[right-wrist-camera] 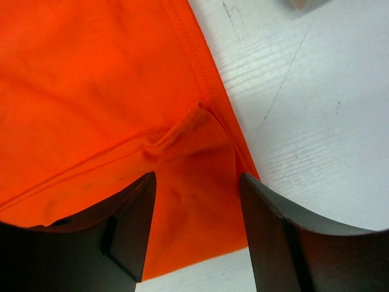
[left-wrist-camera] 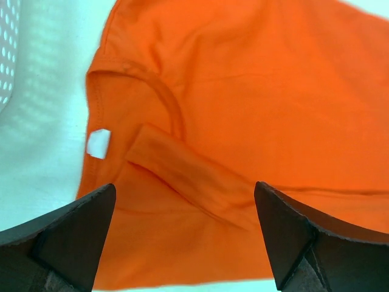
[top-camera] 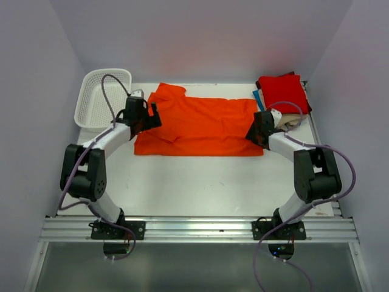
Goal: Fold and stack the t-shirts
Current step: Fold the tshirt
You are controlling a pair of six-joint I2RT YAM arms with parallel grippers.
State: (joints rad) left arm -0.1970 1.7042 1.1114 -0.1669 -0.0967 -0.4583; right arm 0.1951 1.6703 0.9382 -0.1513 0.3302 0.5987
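Orange t-shirt point(top-camera: 200, 125) lies flat across the far half of the table point(top-camera: 200, 182). Your left tool point(left-wrist-camera: 183, 201) is spread over the collar end, your right tool point(right-wrist-camera: 197, 182) spread over a hem corner. Judged soft, light and limp: pinch both layers at those edges.

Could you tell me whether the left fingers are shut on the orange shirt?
No, the left fingers stand wide apart, and the orange shirt lies unpinched between them.

orange t-shirt point(right-wrist-camera: 91, 91) corner — gripper point(right-wrist-camera: 196, 177) spread, white table point(right-wrist-camera: 316, 121)
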